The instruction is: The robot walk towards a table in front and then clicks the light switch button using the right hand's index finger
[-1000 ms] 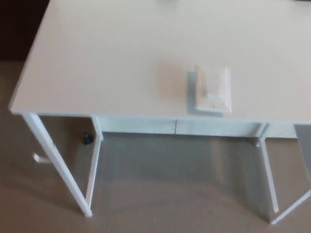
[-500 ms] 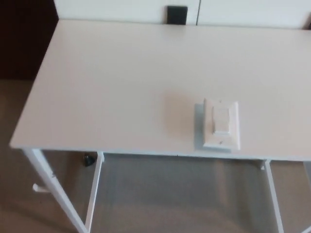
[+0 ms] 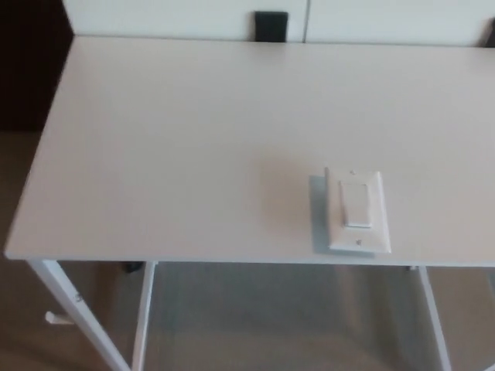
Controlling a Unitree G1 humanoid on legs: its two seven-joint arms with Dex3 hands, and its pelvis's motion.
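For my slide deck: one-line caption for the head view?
White light switch lies near the front edge of a white table; no robot hand in view.

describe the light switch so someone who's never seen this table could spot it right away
Start with the big white table that fills most of the head view. Follow its near edge towards the right: the light switch lies flat there, close to that edge. It is a small white rectangular plate with a raised rocker in its middle, and the only thing on the tabletop.
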